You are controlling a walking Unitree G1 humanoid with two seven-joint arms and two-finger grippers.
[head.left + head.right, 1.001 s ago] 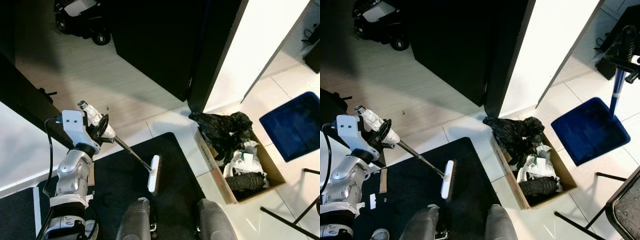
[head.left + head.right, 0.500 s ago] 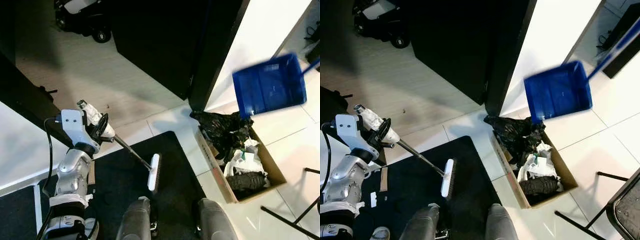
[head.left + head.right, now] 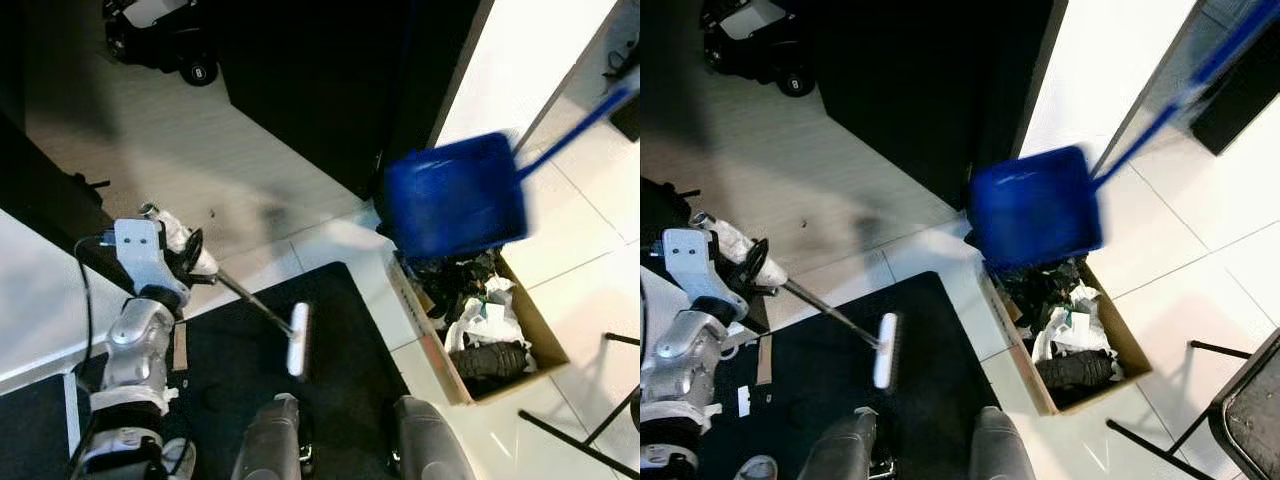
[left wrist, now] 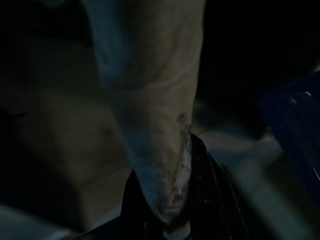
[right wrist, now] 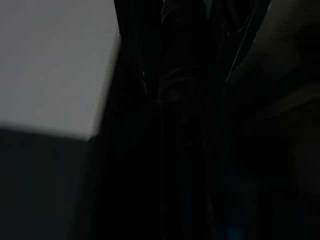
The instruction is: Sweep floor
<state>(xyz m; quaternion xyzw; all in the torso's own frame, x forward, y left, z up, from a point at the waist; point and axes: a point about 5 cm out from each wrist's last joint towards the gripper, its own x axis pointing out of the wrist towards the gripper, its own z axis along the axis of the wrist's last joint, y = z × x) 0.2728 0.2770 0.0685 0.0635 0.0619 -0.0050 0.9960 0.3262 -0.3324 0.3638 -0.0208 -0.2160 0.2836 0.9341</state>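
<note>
With the left gripper [image 3: 190,262] clamped on the broom [image 3: 262,315], head on the mat [image 3: 340,330], carry the dustpan [image 3: 452,195] past the box [image 3: 500,330] to the mat; right gripper's finger state cannot be told

Broom [image 3: 262,313] slanted, white head on black mat [image 3: 340,330], blue dustpan [image 3: 452,196] tilted in air above cardboard trash box [image 3: 452,375], blurred

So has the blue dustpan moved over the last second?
Yes. The blue dustpan swung leftward from the tiles right of the cardboard box to above its far end.
</note>
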